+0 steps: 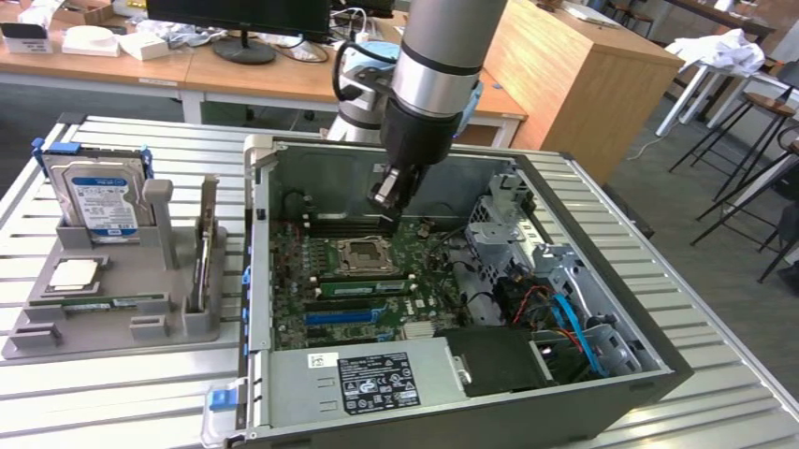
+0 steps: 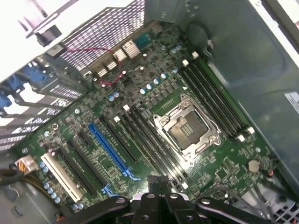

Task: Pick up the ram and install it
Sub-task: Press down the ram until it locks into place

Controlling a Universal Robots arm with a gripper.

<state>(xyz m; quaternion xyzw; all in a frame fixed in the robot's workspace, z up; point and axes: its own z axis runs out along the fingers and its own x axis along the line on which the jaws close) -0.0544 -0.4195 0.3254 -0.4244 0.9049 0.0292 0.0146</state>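
A long green ram stick [image 1: 100, 303] lies flat in the front slot of the grey parts holder [image 1: 75, 337] at the exterior view's left. Another green stick with a white label [image 1: 365, 283] sits on the motherboard [image 1: 374, 323] just in front of the open processor socket [image 1: 362, 251]. My gripper [image 1: 387, 198] hangs inside the open computer case [image 1: 649, 374], over the black memory slots [image 1: 337, 224] in front of the socket. Its fingers are shut and I see nothing between them. In the wrist view the gripper [image 2: 159, 183] looks down on the socket [image 2: 187, 128] and the slots [image 2: 212, 100].
A silver hard drive [image 1: 100, 201] stands at the back of the holder, with a small square chip [image 1: 73, 273] in front of it. Inside the case are a power supply [image 1: 362, 379], a drive cage [image 1: 512, 220] and red and blue cables [image 1: 568, 313]. Desks stand behind.
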